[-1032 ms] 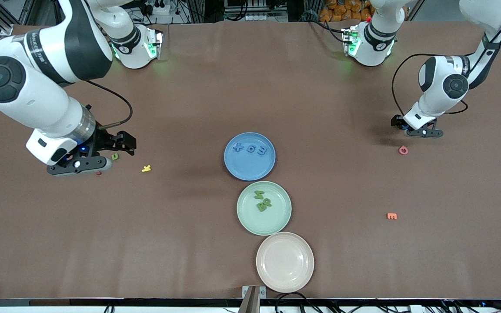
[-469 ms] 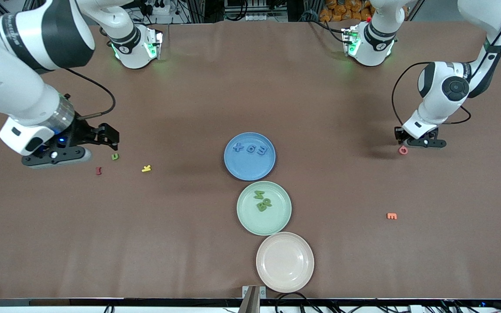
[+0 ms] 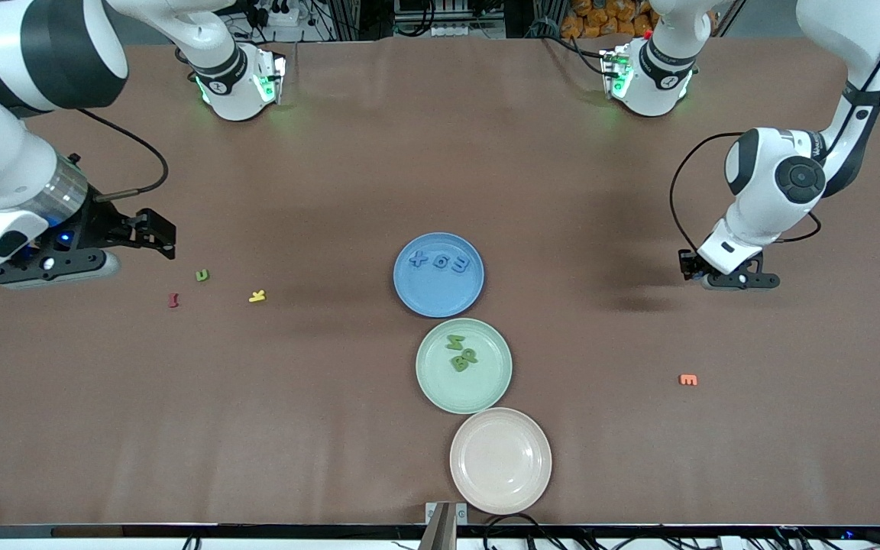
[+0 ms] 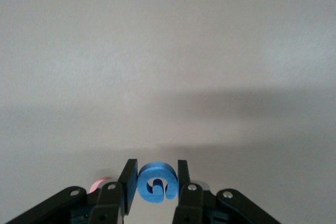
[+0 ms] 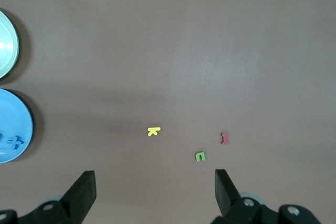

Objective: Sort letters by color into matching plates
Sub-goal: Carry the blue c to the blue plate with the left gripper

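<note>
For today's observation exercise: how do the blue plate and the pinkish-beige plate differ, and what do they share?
The medium blue round plate carries several blue letters; the pale pinkish-beige round plate carries nothing. The blue plate lies farther from the front camera, the pinkish-beige one nearest it, with the mint green plate between them. Both are matte, the same size, with raised rims.

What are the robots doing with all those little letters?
They are sorting letters by color onto plates. The left gripper is pinching a blue letter above the table at its own end. The right gripper is open and empty, over a green letter, a red letter and a yellow letter. The blue plate has blue letters on it, the green plate has green ones, and the pinkish plate has none. An orange letter lies alone on the table.
</note>
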`<state>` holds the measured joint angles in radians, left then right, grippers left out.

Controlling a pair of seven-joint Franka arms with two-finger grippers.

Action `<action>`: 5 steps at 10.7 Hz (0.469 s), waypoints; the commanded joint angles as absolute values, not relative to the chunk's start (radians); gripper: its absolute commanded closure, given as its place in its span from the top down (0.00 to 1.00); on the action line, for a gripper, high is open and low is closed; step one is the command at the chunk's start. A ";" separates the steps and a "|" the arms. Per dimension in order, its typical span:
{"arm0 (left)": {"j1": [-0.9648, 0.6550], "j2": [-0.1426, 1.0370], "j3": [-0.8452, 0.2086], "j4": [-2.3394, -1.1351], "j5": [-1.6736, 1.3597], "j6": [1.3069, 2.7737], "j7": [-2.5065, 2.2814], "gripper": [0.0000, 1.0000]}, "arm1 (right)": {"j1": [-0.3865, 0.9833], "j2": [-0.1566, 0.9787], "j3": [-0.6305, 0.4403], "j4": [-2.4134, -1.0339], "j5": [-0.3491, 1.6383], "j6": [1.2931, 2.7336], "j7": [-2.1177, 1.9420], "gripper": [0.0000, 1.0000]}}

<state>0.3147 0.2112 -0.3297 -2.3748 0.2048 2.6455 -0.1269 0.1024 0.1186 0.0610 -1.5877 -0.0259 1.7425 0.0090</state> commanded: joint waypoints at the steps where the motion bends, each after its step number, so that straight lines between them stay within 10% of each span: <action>1: 0.298 0.290 -0.400 -2.245 0.163 2.597 -0.265 0.00 | 0.063 0.074 0.078 -1.620 -0.028 1.727 -0.012 1.00; 5: 0.175 0.380 -0.405 -2.077 0.163 2.530 -0.466 0.00 | 0.032 0.072 0.081 -1.611 -0.025 1.709 -0.048 1.00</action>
<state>0.2247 0.3209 -0.4031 -2.1774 0.1850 2.5749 -0.3891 0.0669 0.1025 0.0621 -1.5889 -0.0256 1.7199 -0.0289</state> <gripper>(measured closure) 0.648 0.000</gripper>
